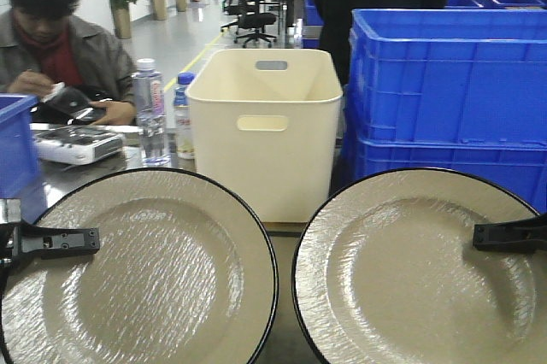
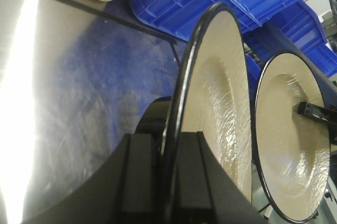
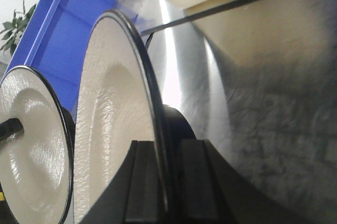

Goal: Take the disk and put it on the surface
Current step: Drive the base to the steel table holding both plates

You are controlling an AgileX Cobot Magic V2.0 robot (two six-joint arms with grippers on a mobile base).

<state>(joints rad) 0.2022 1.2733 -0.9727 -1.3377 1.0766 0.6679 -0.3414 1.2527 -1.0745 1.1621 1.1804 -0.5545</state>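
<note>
The left disk (image 1: 145,278) and right disk (image 1: 410,278) are round, glossy beige and finely rippled, with thin black rims and shallow sunken centres. They are held side by side over the steel surface (image 2: 47,103), rims almost touching. The left jaws clamp the left disk's outer edge. The right jaws clamp the right disk's.

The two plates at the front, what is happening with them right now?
Each arm holds one beige, black-rimmed plate by its rim: the left fingers clamp the left plate, the right fingers the right plate. The plates hang side by side over the steel tabletop and seem not yet set down. Behind them stand a cream bin and blue crates; a person sits at the far left.
</note>
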